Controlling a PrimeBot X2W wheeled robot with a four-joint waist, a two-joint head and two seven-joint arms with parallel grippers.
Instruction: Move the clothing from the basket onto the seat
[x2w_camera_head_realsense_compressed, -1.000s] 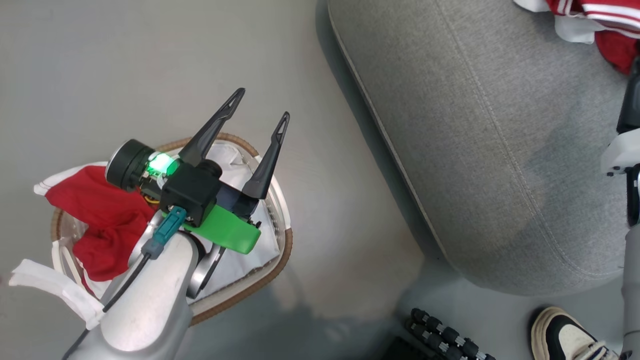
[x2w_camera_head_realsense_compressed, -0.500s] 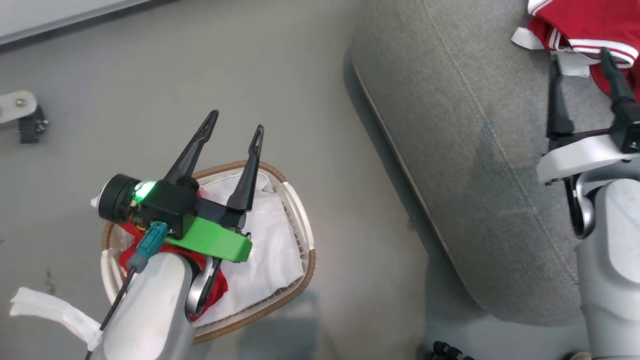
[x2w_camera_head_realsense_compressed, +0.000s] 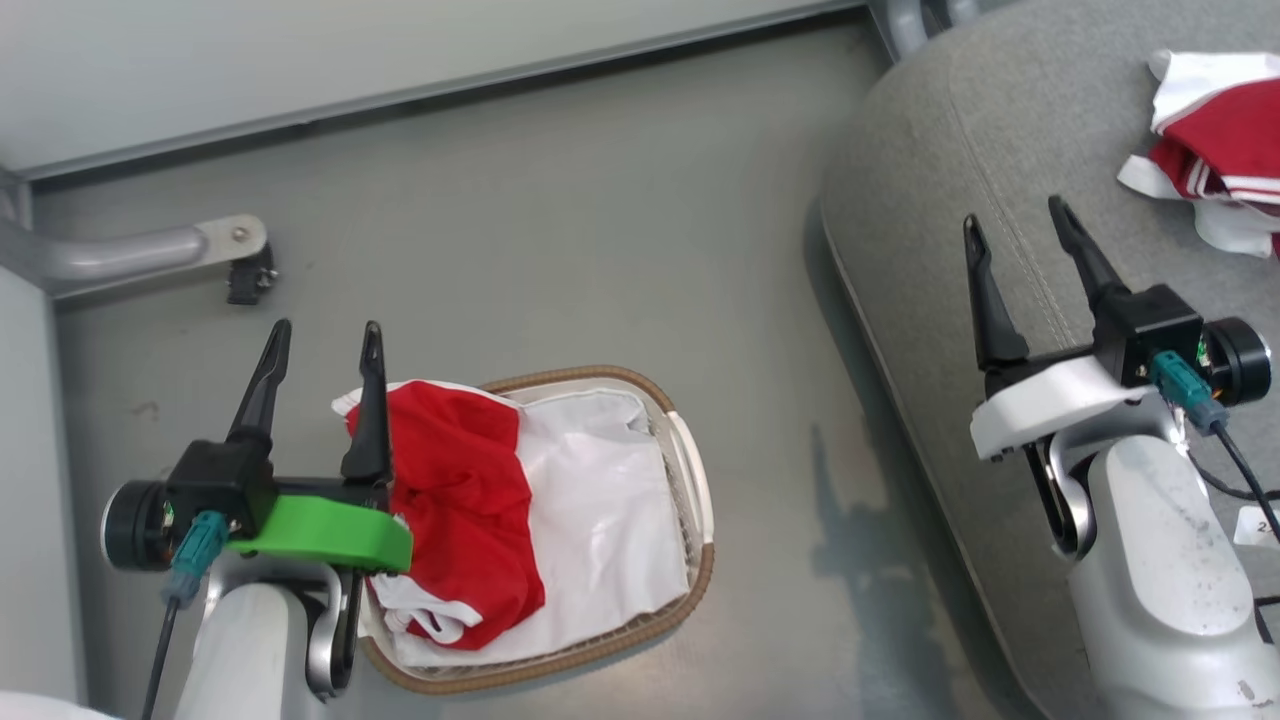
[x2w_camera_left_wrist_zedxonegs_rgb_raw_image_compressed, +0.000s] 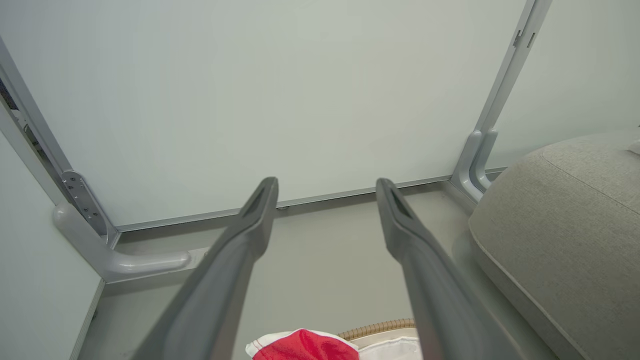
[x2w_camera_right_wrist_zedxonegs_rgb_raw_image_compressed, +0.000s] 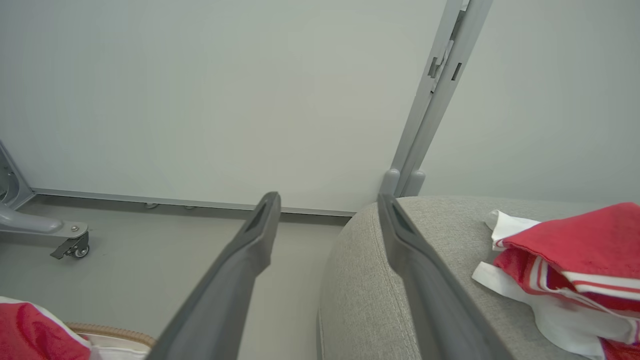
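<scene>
I see a red garment (x2w_camera_head_realsense_compressed: 470, 500) lying in the laundry basket (x2w_camera_head_realsense_compressed: 700, 560) on its white liner (x2w_camera_head_realsense_compressed: 610, 500). My left gripper (x2w_camera_head_realsense_compressed: 327, 330) hangs at the basket's left rim, fingers apart and empty. Well right of the basket, my right gripper (x2w_camera_head_realsense_compressed: 1012, 212), likewise spread, hovers over the grey seat (x2w_camera_head_realsense_compressed: 950, 150) near a red-and-white garment (x2w_camera_head_realsense_compressed: 1215, 140).

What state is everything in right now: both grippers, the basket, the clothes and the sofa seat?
left gripper: open, empty.
right gripper: open, empty.
basket: upright, holding one red garment.
red garment: crumpled at the basket's left end, on the white liner.
seat: carrying a second garment, crumpled.
</scene>
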